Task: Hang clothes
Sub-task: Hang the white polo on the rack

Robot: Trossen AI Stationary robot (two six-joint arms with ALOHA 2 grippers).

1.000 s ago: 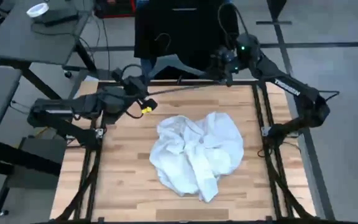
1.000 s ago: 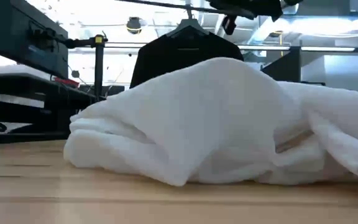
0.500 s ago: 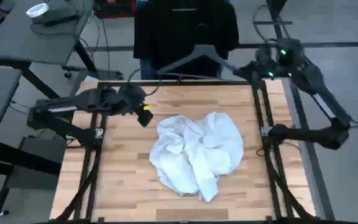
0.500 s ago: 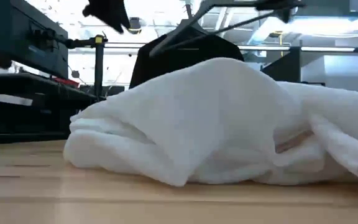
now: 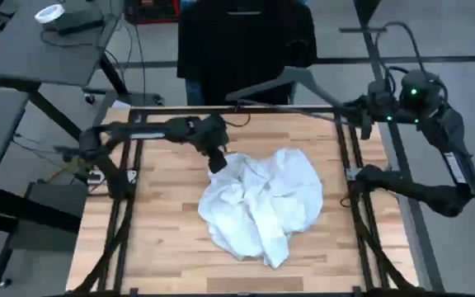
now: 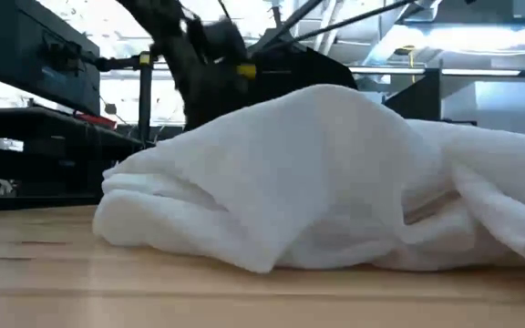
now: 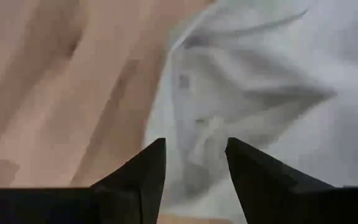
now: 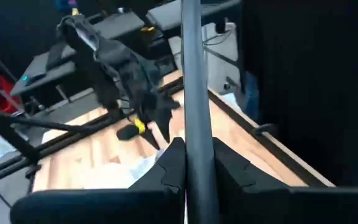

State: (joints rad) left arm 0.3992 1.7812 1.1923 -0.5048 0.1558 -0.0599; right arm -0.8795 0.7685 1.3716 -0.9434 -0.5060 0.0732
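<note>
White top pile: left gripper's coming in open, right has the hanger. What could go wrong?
1. The white top lies bunched; the open left gripper may pinch several layers, not one edge.
2. The hanger juts far from the shut right gripper and may snag the hung black top.

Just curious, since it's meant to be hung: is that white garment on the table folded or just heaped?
Heaped. The white top lies crumpled in loose folds on the wooden table, with no hanger in it.
</note>
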